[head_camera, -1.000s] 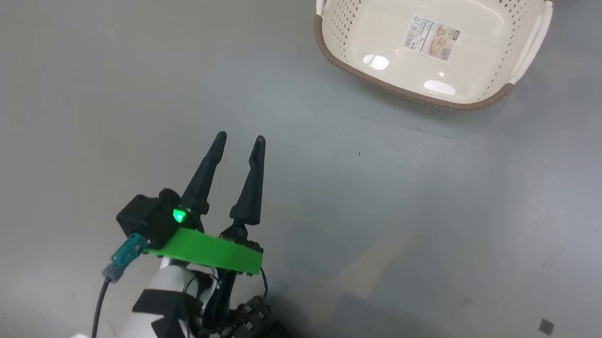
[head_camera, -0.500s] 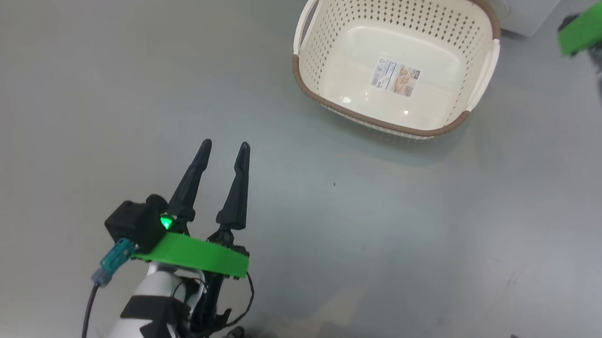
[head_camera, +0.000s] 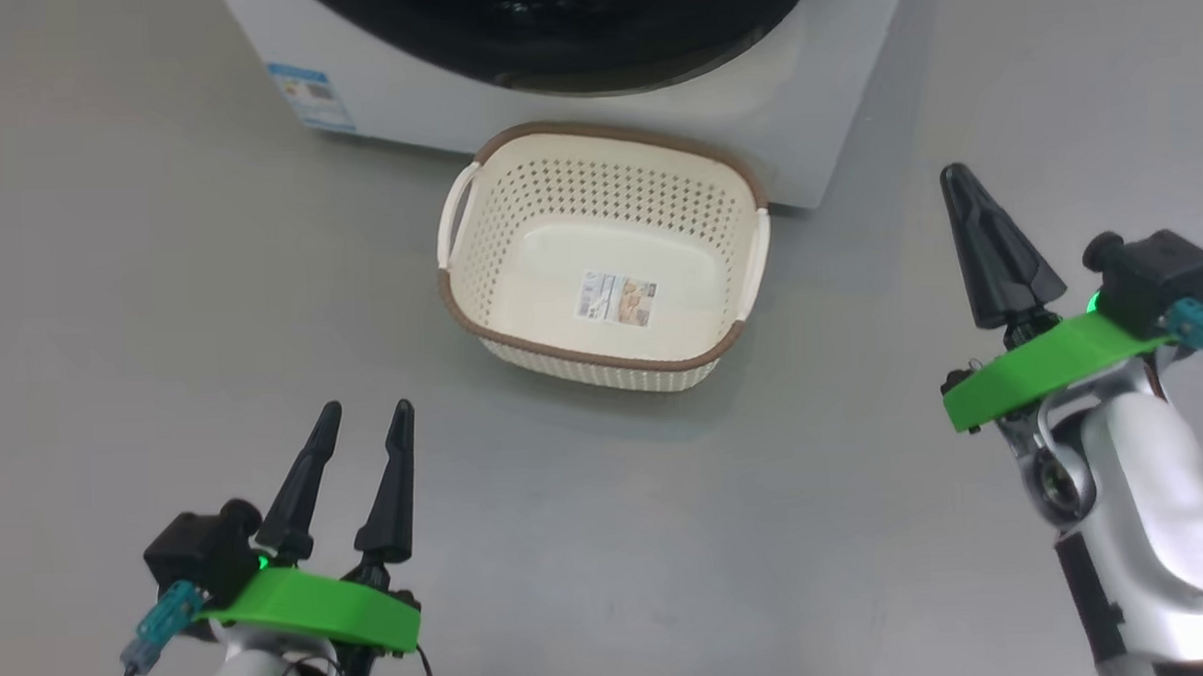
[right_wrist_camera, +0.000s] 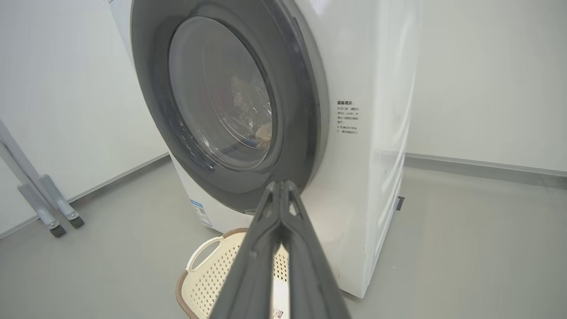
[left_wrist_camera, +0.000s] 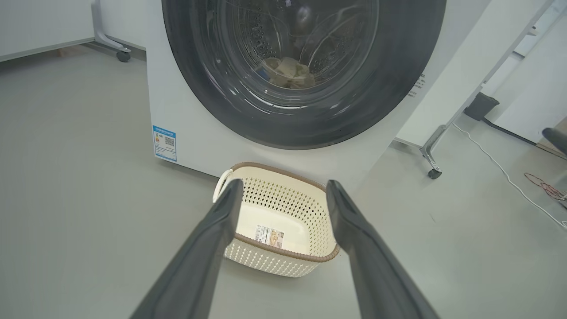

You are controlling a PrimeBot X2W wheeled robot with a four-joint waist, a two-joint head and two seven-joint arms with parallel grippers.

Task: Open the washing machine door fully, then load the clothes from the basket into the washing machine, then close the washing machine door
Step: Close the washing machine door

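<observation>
Fingers of the left gripper stand apart and empty at the lower left of the head view, hovering over the grey floor well short of the basket. In the left wrist view they frame the basket between them.

Further right, the basket sits on the floor just in front of the washing machine. It holds nothing but the label sticker on its bottom. A blue label sticker marks the machine's front, low on its left.

Both wrist views show the washing machine door lying flush against the machine's front, and the clothes show as a pale heap behind its glass, down in the drum.

At the far right the right gripper hangs in the air, fingers pressed together on nothing, near the machine's corner but apart from it.

Judging by this, the loading is done and the closing step looks finished. Whether the latch has caught cannot be told from here. The next move calls for little: at most a firm press on the black rim to seat the door, keeping both arms clear of the basket.
</observation>
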